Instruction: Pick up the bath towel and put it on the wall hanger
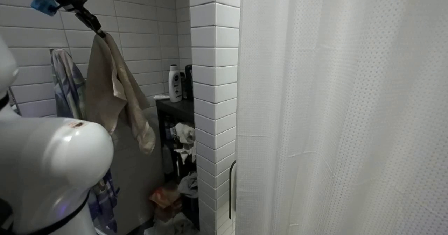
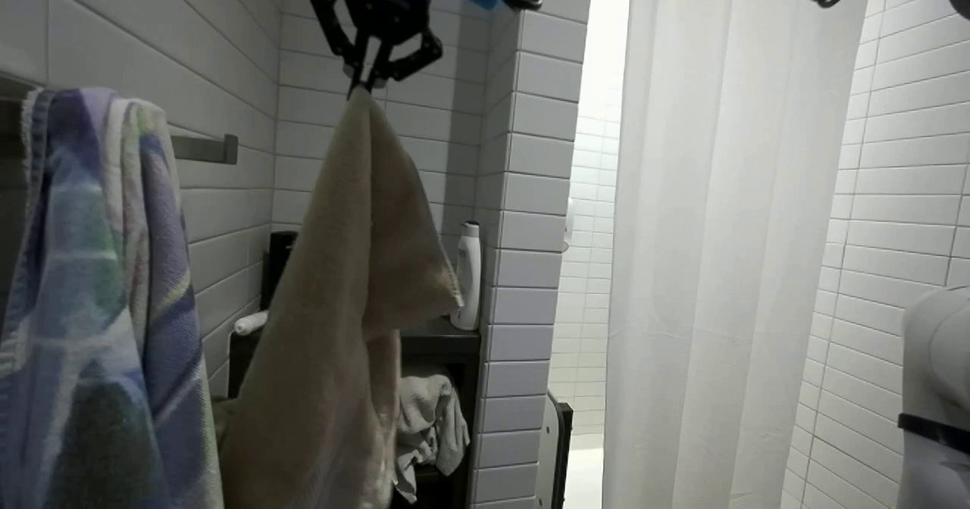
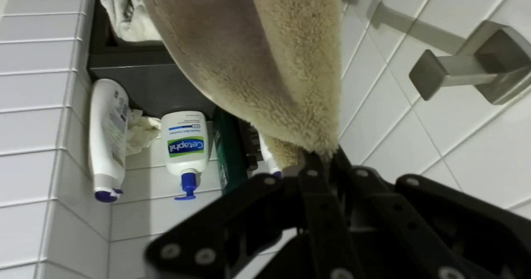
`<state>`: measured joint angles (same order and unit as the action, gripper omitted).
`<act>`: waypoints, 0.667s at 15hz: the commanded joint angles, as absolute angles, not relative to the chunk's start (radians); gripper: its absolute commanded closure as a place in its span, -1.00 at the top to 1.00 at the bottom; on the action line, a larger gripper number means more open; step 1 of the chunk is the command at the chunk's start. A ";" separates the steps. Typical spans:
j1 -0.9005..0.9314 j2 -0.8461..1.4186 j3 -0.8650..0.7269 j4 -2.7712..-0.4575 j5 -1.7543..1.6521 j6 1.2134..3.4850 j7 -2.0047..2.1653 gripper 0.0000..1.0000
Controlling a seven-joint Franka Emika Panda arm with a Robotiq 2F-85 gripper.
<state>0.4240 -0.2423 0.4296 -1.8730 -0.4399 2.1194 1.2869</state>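
The beige bath towel (image 1: 101, 74) hangs in the air from my gripper (image 1: 101, 34), gathered at its upper end. In an exterior view, the gripper (image 2: 361, 86) is shut on the top of the towel (image 2: 318, 342). In the wrist view, the gripper (image 3: 327, 156) pinches a fluffy corner of the towel (image 3: 307, 75); the tips are partly hidden by it. A metal wall hanger (image 3: 464, 73) sticks out from the tiles on the right there, apart from the towel. A metal bar (image 2: 204, 149) shows on the wall in an exterior view; I cannot tell if it is the same hanger.
A patterned towel (image 2: 98, 282) hangs on the bar, beside the beige one. A dark shelf (image 1: 175, 105) holds bottles, including a white bottle (image 1: 175, 84) and a pump bottle (image 3: 186, 142). A tiled pillar (image 1: 215, 88) and a white curtain (image 1: 336, 105) stand beside it.
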 commanded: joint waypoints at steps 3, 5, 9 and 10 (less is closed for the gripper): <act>0.399 -0.362 0.433 -1.944 -0.299 1.971 0.977 -0.96; 0.399 -0.362 0.431 -1.931 -0.242 1.891 0.853 -0.96; 0.385 -0.366 0.425 -1.899 -0.205 1.720 0.604 -0.96; 0.383 -0.368 0.423 -1.893 -0.203 1.693 0.539 -0.96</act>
<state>0.4036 -0.3498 0.4304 -1.9301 -0.2319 1.7829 0.7193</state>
